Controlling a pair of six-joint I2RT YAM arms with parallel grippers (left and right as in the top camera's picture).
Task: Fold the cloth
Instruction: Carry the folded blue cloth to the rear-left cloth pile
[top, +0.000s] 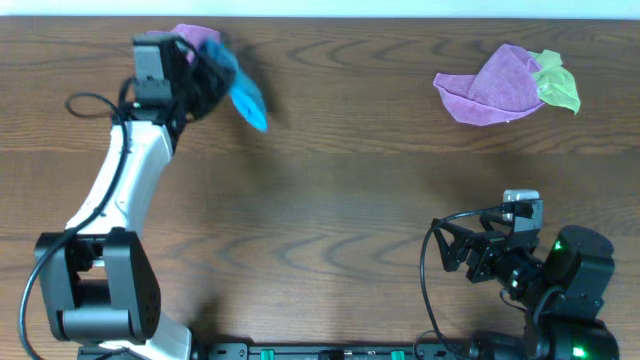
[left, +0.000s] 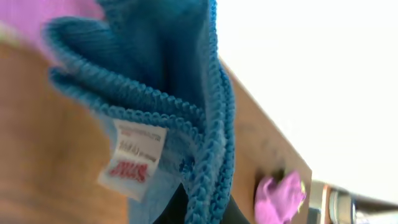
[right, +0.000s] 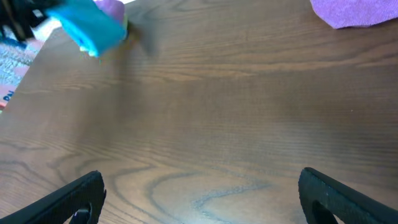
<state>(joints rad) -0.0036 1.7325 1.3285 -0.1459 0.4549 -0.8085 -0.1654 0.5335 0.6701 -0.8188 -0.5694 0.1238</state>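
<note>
left pincer (top: 200, 72) clenched on cloth (top: 247, 98), which hangs bunched at far-left of bench (top: 330, 180), by purple cloth (top: 195, 36) | right pincer (right: 200, 183) released, idle near front | risk: grip holds a wad, not a corner, so cloth may land crumpled or snag the purple one

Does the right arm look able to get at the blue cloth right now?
Probably not: the cloth hangs from the left end effector at the far-left corner, diagonally across the table from the open right end effector.
</note>
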